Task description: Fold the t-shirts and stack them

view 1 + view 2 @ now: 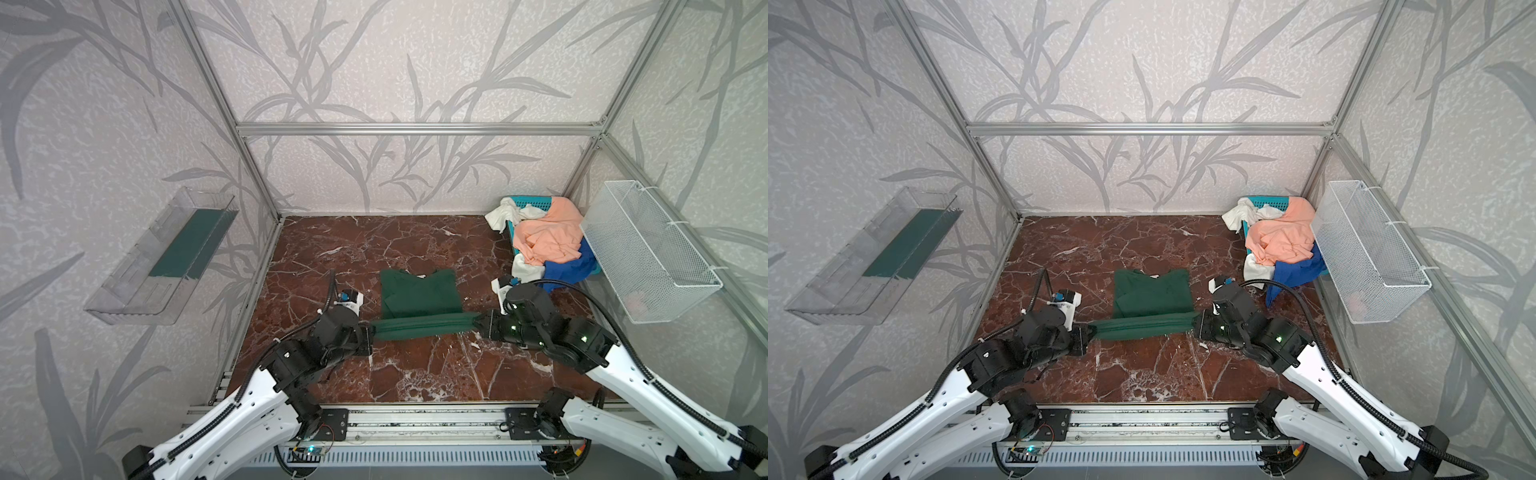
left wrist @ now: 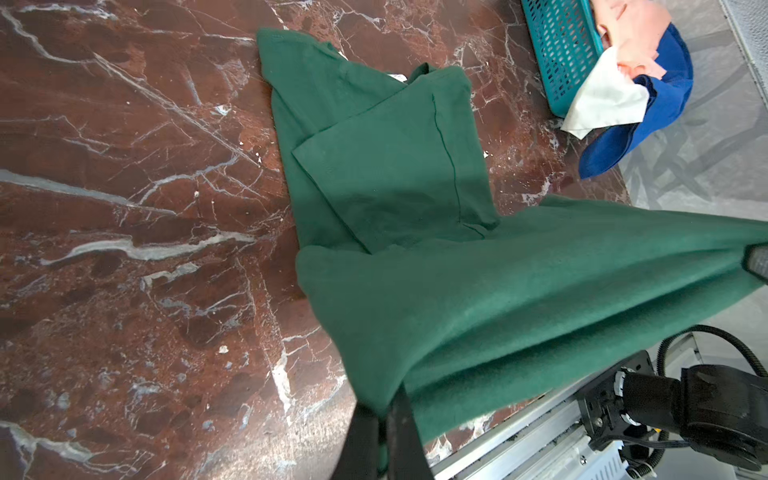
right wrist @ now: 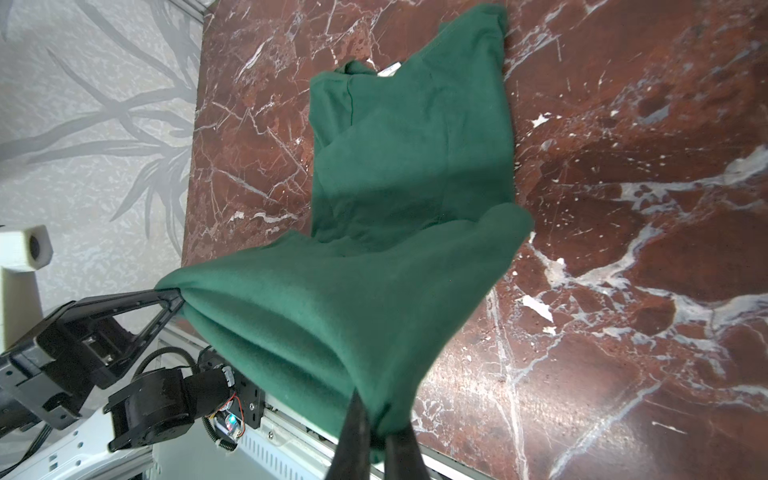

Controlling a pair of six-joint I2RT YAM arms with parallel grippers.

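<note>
We see the left fingers [image 1: 371, 332] and the right fingers [image 1: 480, 323] both clamped shut on the near edge of the green t-shirt [image 1: 419, 293], one at each end — that edge is lifted and stretched taut between them, while the collar end lies flat on the counter [image 1: 332, 249]. Farther back on the right, the peach-orange t-shirt [image 1: 548, 237], blue t-shirt [image 1: 569, 266] and white t-shirt [image 1: 505, 214] heap over the teal basket [image 1: 534, 202].

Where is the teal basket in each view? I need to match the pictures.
In a top view: teal basket at the far right corner of the table, under heaped shirts.
In a top view: same far right corner.
Left wrist: its slotted wall beyond the green t-shirt, shirts draped over it.
Right wrist: not in it.
Shared landmark: the green t-shirt, in all four views.
</note>
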